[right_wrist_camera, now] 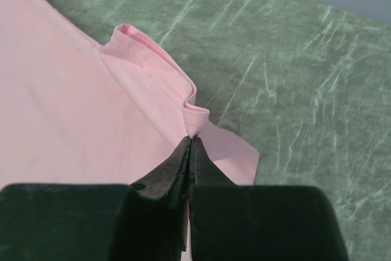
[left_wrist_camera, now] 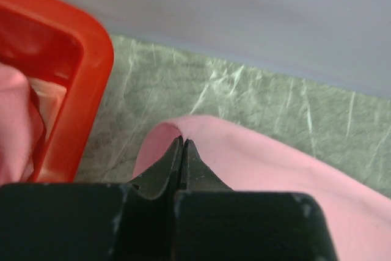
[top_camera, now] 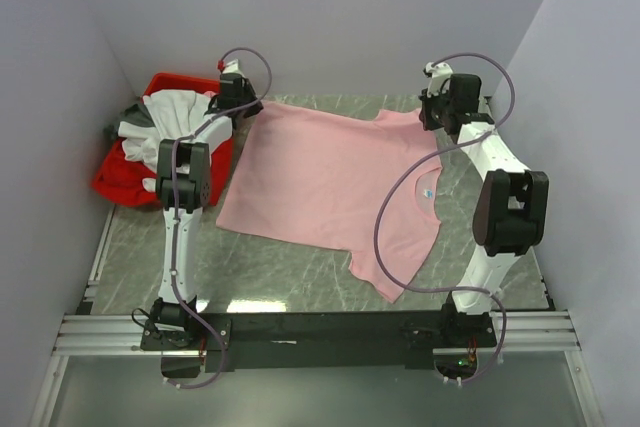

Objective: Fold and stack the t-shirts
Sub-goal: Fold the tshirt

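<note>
A light pink t-shirt [top_camera: 330, 182] with a small blue mark inside the collar lies spread on the green marbled table [top_camera: 270, 272], its collar to the right. My left gripper [top_camera: 243, 105] is shut on the shirt's far left corner [left_wrist_camera: 183, 128]. My right gripper [top_camera: 432, 115] is shut on the hem of its far sleeve [right_wrist_camera: 194, 121]. White and dark grey shirts [top_camera: 165, 119] are piled in the red bin [top_camera: 115, 182] at the left.
The red bin's corner [left_wrist_camera: 85, 59] is just left of my left gripper. Grey walls close the far, left and right sides. A metal rail [top_camera: 320, 332] with the arm bases runs along the near edge.
</note>
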Robot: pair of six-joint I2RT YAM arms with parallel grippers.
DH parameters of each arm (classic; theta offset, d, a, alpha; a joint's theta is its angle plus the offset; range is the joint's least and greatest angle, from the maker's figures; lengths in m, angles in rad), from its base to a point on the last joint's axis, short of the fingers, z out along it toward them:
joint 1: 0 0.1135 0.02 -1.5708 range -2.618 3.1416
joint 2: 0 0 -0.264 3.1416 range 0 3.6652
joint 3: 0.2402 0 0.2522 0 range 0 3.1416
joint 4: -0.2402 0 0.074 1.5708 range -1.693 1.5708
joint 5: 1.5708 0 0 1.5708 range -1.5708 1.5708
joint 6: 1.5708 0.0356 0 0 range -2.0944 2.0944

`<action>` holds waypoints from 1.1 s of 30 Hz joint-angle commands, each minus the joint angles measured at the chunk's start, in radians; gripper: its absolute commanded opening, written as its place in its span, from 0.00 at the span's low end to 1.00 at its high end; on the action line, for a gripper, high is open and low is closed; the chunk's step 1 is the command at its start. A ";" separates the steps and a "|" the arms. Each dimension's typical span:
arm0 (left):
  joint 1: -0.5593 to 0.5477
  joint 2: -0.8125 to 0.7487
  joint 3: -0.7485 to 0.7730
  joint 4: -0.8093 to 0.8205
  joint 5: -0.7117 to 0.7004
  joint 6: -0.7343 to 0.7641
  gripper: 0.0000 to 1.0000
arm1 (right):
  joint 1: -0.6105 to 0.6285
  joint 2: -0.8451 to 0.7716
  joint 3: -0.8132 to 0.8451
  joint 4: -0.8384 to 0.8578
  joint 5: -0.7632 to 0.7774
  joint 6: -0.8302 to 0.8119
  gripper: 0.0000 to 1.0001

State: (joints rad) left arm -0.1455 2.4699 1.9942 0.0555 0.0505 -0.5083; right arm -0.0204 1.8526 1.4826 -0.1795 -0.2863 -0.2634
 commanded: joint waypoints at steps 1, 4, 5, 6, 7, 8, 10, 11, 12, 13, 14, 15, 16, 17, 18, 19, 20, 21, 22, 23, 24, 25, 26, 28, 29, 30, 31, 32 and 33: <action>0.001 -0.081 -0.035 0.047 0.023 0.031 0.00 | -0.010 -0.082 -0.041 0.049 -0.027 0.015 0.00; 0.001 -0.104 -0.063 0.053 0.025 0.043 0.00 | -0.010 -0.110 -0.074 0.055 -0.028 0.018 0.00; 0.001 -0.120 -0.074 0.056 0.026 0.047 0.00 | -0.010 -0.118 -0.082 0.055 -0.030 0.021 0.00; 0.003 -0.129 -0.095 0.061 0.025 0.054 0.00 | -0.012 -0.131 -0.097 0.057 -0.031 0.023 0.00; 0.003 -0.137 -0.104 0.064 0.028 0.056 0.00 | -0.012 -0.138 -0.105 0.057 -0.036 0.024 0.00; 0.003 -0.150 -0.113 0.072 0.029 0.059 0.00 | -0.012 -0.144 -0.113 0.057 -0.039 0.024 0.00; 0.006 -0.173 -0.138 0.082 0.035 0.066 0.00 | -0.012 -0.161 -0.136 0.060 -0.039 0.029 0.00; 0.006 -0.181 -0.146 0.084 0.035 0.068 0.00 | -0.012 -0.165 -0.140 0.061 -0.039 0.027 0.00; 0.006 -0.187 -0.156 0.084 0.037 0.074 0.00 | -0.012 -0.174 -0.153 0.061 -0.039 0.029 0.00; 0.006 -0.198 -0.161 0.083 0.038 0.077 0.00 | -0.012 -0.179 -0.157 0.064 -0.039 0.027 0.00; 0.006 -0.201 -0.166 0.084 0.040 0.080 0.00 | -0.012 -0.185 -0.165 0.064 -0.040 0.030 0.00; 0.006 -0.206 -0.178 0.086 0.040 0.086 0.00 | -0.012 -0.188 -0.166 0.061 -0.042 0.029 0.00; 0.006 -0.215 -0.186 0.087 0.040 0.088 0.00 | -0.012 -0.193 -0.169 0.061 -0.045 0.030 0.00; 0.007 -0.221 -0.192 0.089 0.038 0.093 0.00 | -0.012 -0.202 -0.177 0.060 -0.047 0.033 0.00; 0.007 -0.224 -0.204 0.090 0.037 0.096 0.00 | -0.012 -0.208 -0.180 0.061 -0.050 0.033 0.00; 0.007 -0.232 -0.210 0.092 0.035 0.097 0.00 | -0.012 -0.213 -0.183 0.061 -0.051 0.035 0.00; 0.007 -0.236 -0.222 0.092 0.031 0.100 0.00 | -0.012 -0.222 -0.189 0.060 -0.053 0.036 0.00; 0.009 -0.239 -0.228 0.095 0.032 0.103 0.00 | -0.012 -0.225 -0.192 0.060 -0.054 0.036 0.00; 0.009 -0.247 -0.236 0.096 0.032 0.103 0.00 | -0.012 -0.231 -0.194 0.060 -0.054 0.038 0.00; 0.011 -0.250 -0.245 0.098 0.031 0.105 0.00 | -0.012 -0.237 -0.199 0.058 -0.054 0.036 0.00; 0.011 -0.253 -0.250 0.096 0.029 0.106 0.00 | -0.012 -0.240 -0.200 0.052 -0.056 0.036 0.00; 0.011 -0.258 -0.255 0.096 0.031 0.108 0.00 | -0.012 -0.245 -0.205 0.054 -0.059 0.038 0.00; 0.012 -0.261 -0.264 0.098 0.031 0.111 0.00 | -0.012 -0.254 -0.215 0.051 -0.060 0.038 0.00; 0.012 -0.269 -0.273 0.099 0.028 0.114 0.00 | -0.012 -0.268 -0.226 0.052 -0.066 0.038 0.00; 0.012 -0.270 -0.276 0.099 0.029 0.119 0.00 | -0.012 -0.282 -0.241 0.055 -0.067 0.038 0.00; 0.014 -0.272 -0.279 0.099 0.028 0.120 0.00 | -0.012 -0.289 -0.248 0.055 -0.067 0.039 0.00; 0.014 -0.270 -0.279 0.096 0.026 0.120 0.00 | -0.012 -0.294 -0.252 0.055 -0.067 0.038 0.00; 0.014 -0.269 -0.276 0.095 0.028 0.123 0.00 | -0.012 -0.305 -0.263 0.055 -0.068 0.038 0.00; 0.014 -0.267 -0.275 0.093 0.028 0.125 0.00 | -0.012 -0.308 -0.269 0.051 -0.071 0.038 0.00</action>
State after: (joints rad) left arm -0.1375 2.2707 1.7203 0.1120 0.0711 -0.4068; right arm -0.0242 1.6115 1.2255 -0.1574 -0.3424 -0.2291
